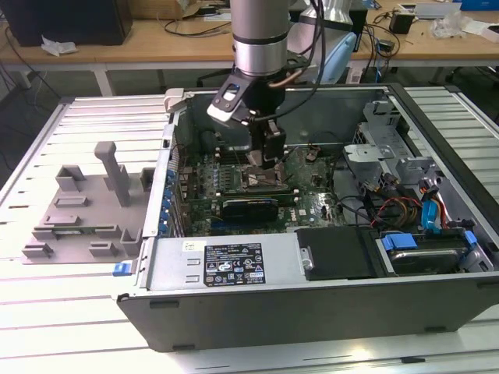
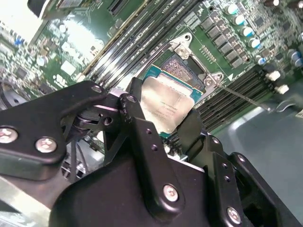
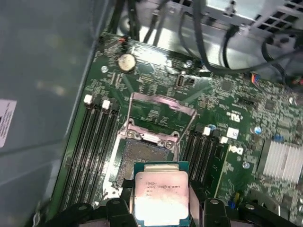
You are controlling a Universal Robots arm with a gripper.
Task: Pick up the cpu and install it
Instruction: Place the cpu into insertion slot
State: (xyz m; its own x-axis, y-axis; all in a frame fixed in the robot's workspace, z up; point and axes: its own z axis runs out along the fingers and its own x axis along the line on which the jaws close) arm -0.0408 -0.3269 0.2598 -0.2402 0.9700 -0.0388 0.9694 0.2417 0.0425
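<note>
Where the white slatted table (image 1: 70, 327) runs under everything, a big PC case (image 1: 312, 312) lies on its side w/ the panel off, insides open to the room. On the table just beside it, toward the exterior view's left, sits a grey plastic tray (image 1: 78, 214) w/ upright blocks. The arm (image 1: 261, 31) comes straight down into the case, over the green motherboard (image 1: 312, 199) on the case floor. Memory slots (image 3: 94, 142) run along both sides of the socket (image 3: 142, 156), a finned heatsink (image 3: 281, 161) sits off toward one edge, and there's a coin battery (image 3: 126, 62) near a corner. The black end effector (image 2: 163, 111) hangs low over the board's middle, fingers (image 2: 142, 142) clamped on opposite edges of the cpu (image 3: 162, 196), no gap btwn finger and chip in both wrist views. The socket is open, its metal load frame (image 3: 161, 106) flipped up and back. The cpu, silver top up w/ a pale rim showing, is held just over the socket's near edge, a bit tilted vs. the board in the second wrist view. Can't tell if a corner touches the socket.
</note>
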